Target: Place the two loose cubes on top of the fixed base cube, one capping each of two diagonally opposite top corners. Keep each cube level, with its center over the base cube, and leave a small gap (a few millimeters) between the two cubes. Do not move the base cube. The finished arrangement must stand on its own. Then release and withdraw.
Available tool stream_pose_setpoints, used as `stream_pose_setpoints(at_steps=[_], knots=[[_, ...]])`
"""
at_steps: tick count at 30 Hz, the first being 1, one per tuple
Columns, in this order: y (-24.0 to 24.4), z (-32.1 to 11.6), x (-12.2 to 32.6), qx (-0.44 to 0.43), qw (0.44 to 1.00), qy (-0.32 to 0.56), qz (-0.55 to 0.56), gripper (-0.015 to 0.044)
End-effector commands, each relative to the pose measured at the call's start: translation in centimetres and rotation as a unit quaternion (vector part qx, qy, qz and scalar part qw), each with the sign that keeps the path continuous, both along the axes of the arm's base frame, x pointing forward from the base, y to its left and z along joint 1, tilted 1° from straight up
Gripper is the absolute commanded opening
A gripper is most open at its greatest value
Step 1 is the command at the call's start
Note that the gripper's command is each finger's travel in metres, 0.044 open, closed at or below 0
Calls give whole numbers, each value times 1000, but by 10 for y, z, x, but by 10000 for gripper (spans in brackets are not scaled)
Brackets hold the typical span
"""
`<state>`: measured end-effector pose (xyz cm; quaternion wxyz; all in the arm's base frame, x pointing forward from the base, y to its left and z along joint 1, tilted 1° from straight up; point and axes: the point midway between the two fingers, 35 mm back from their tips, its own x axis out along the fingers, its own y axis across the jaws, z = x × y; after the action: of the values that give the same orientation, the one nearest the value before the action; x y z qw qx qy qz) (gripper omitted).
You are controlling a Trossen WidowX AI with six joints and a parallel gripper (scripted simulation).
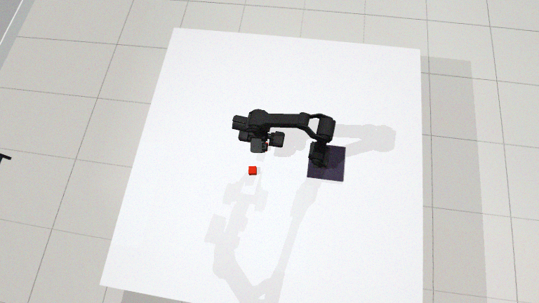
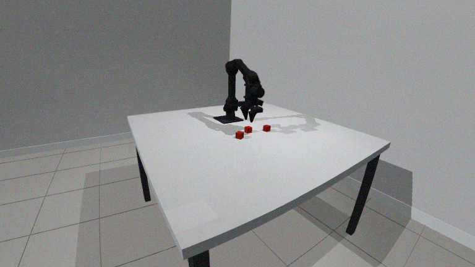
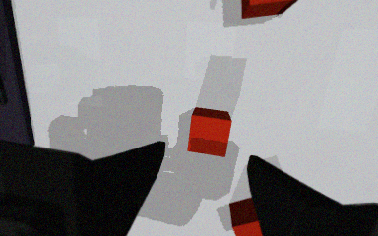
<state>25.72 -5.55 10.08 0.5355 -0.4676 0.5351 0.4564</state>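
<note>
Three red cubes rest apart on the table; which one is the fixed base cube I cannot tell. One cube (image 1: pixel 252 170) (image 2: pixel 239 135) (image 3: pixel 266 8) shows at the wrist view's top edge. The middle cube (image 2: pixel 248 129) (image 3: pixel 209 133) is almost hidden by the arm in the top view. The third cube (image 2: pixel 266 128) (image 3: pixel 242 212) is partly behind the right finger in the wrist view and hidden in the top view. My gripper (image 2: pixel 248 120) (image 3: pixel 206 154) is open and empty, pointing down above the table, with the middle cube seen between and slightly beyond its fingertips in the wrist view.
The arm's dark base plate (image 1: pixel 335 168) (image 2: pixel 220 120) (image 3: pixel 15 98) lies on the white table (image 1: pixel 357 224) (image 2: pixel 262 173), to the cubes' right in the top view. The arm (image 1: pixel 285 120) (image 2: pixel 231 85) reaches out from it. Grey walls stand behind the table in the exterior view.
</note>
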Motion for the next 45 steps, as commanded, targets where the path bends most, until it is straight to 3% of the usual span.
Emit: stream_pose_setpoints(at_steps=[1, 30, 36, 45], knots=[[-1, -7, 0, -3, 1000, -4, 2, 265], [-2, -54, 1, -3, 1000, -3, 2, 265], [-2, -54, 1, -3, 1000, -3, 2, 107], [-2, -41, 4, -3, 1000, -4, 2, 105]])
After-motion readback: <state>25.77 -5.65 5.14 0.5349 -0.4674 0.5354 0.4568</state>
